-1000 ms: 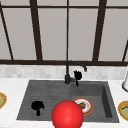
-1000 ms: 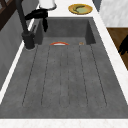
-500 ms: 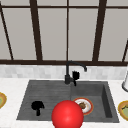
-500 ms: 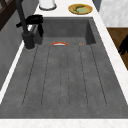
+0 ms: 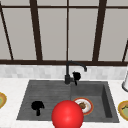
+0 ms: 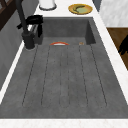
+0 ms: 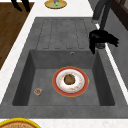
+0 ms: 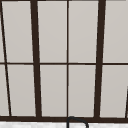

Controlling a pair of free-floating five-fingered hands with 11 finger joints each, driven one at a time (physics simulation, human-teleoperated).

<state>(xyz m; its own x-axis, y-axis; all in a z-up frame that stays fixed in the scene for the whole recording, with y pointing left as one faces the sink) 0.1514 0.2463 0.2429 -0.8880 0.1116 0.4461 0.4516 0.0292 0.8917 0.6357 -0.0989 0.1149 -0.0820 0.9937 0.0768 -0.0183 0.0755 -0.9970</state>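
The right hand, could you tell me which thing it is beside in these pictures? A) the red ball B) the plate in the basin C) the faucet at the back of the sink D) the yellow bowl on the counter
C: the right hand hangs right beside the faucet base at the sink's back edge.

Right hand [image 5: 76,75] fingers drooping; left hand [image 5: 37,106] hovering
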